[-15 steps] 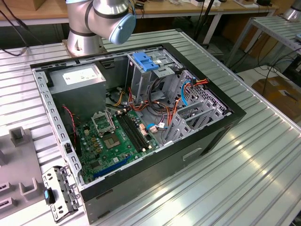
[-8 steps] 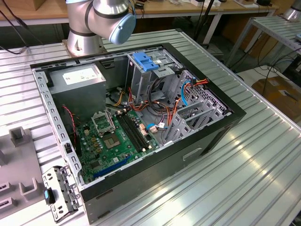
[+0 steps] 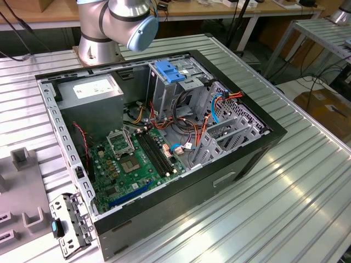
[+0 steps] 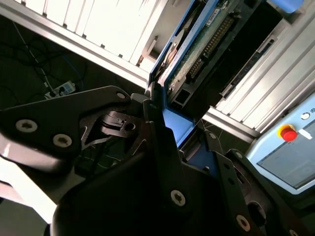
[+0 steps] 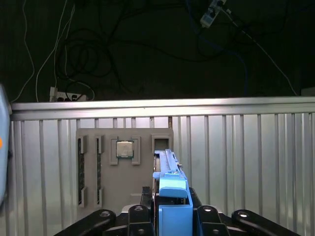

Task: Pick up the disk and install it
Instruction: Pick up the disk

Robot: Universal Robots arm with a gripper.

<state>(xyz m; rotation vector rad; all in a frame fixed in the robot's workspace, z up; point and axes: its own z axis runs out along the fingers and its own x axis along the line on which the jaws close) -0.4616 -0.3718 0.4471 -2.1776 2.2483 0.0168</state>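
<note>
Exterior view: on a ribbed metal table (image 3: 285, 197), an open computer case (image 3: 164, 222) lies beside the arm's base (image 3: 118, 22). In the first wrist view, the gripper (image 5: 172, 212) clamps the disk (image 5: 173, 189) edge-on; beyond it, a grey fixture tray (image 5: 98, 142) carries a processor chip (image 5: 124, 149).

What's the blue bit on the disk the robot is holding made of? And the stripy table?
The blue rail along the disk looks like plastic: one solid colour, smooth moulded edges and a soft, dull sheen. The table looks like bare metal, probably aluminium: silvery ribbed slats that throw back bright reflections.
</note>
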